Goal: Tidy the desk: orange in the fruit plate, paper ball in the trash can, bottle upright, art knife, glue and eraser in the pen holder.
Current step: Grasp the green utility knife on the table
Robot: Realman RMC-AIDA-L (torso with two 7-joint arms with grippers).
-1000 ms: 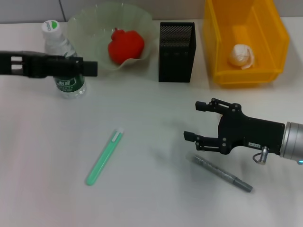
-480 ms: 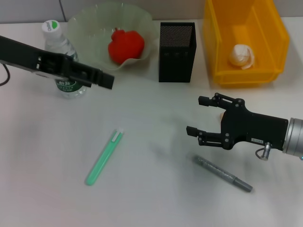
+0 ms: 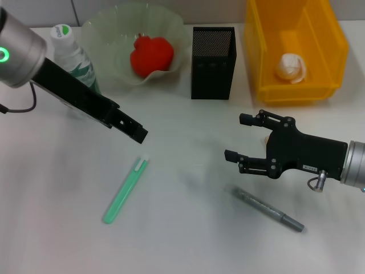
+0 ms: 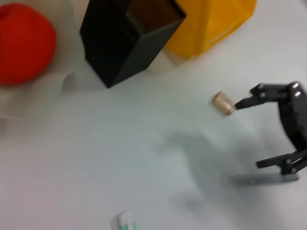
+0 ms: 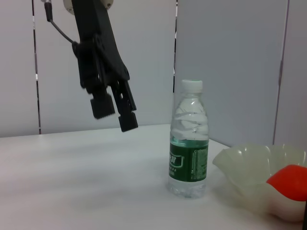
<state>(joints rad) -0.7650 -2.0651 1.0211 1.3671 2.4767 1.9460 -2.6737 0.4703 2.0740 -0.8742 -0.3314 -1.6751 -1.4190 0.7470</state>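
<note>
Two end effectors hover: left end effector (image 3: pixel 136 132) above green pen (image 3: pixel 125 189).

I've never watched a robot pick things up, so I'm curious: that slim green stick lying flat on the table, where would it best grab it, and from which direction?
Probably from straight above, around the middle of the green stick. It lies flat on the table with bare surface along both long sides, so fingers could close across its narrow width. The left gripper hangs nearest, just beyond its white-capped end.
</note>
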